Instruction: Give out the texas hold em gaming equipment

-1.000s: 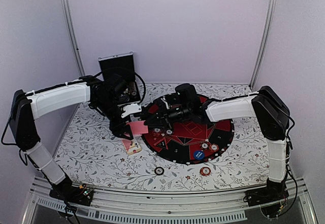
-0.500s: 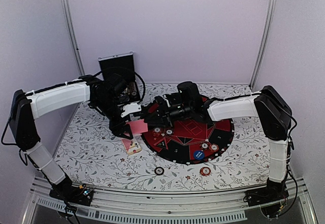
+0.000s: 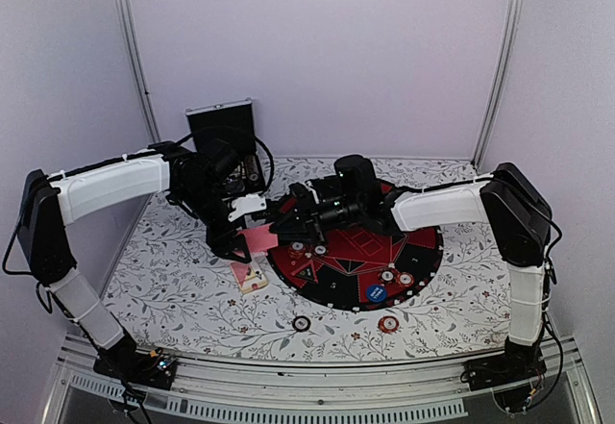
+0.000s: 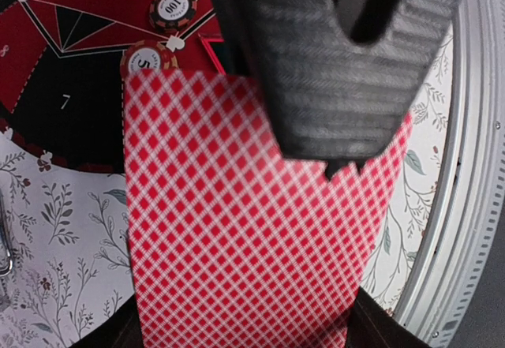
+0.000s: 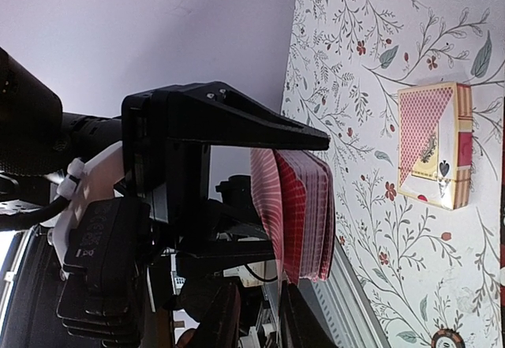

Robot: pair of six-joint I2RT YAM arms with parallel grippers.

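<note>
Deck (image 5: 304, 214) clamped between left jaws; right jaws mostly cut off, state unclear.

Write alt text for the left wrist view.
Red-and-white diamond-backed playing cards fill the frame, clamped in the left gripper under the right gripper's black ribbed finger. Beyond them, two striped-edge poker chips sit on the round black-and-red mat over a floral tablecloth.

In the left wrist view, a dark chip (image 4: 173, 7) lying on the mat (image 4: 47, 119) reads "100" on its round white centre. Just near of it, a pale chip (image 4: 147, 58) shows a "5". The mat's black wedge bears a white "7". In the right wrist view, the card box (image 5: 435, 144) carries a black spade sign; its small print is unreadable.
</note>
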